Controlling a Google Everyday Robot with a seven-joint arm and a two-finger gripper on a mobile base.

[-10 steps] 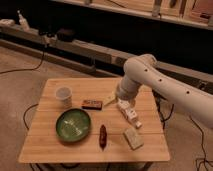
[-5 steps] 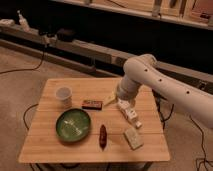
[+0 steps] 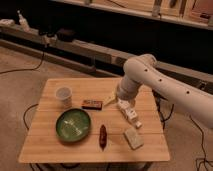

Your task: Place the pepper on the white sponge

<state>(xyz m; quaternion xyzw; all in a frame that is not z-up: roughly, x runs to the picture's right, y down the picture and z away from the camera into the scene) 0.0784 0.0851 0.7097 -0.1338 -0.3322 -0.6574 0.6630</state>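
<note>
The pepper (image 3: 102, 136) is a small dark red-brown chili lying on the wooden table (image 3: 50, 150) near its front edge, right of the green bowl. The white sponge (image 3: 133, 138) lies flat about a hand's width to the pepper's right. My gripper (image 3: 111, 100) hangs from the white arm (image 3: 145, 75) over the table's middle back, between the dark box and the power strip. It is well behind the pepper and the sponge and holds nothing that I can see.
A green bowl (image 3: 73, 124) sits at the front left and a white cup (image 3: 63, 95) behind it. A flat dark box with an orange edge (image 3: 92, 104) and a white power strip (image 3: 129, 113) lie mid-table. Shelving and cables run behind.
</note>
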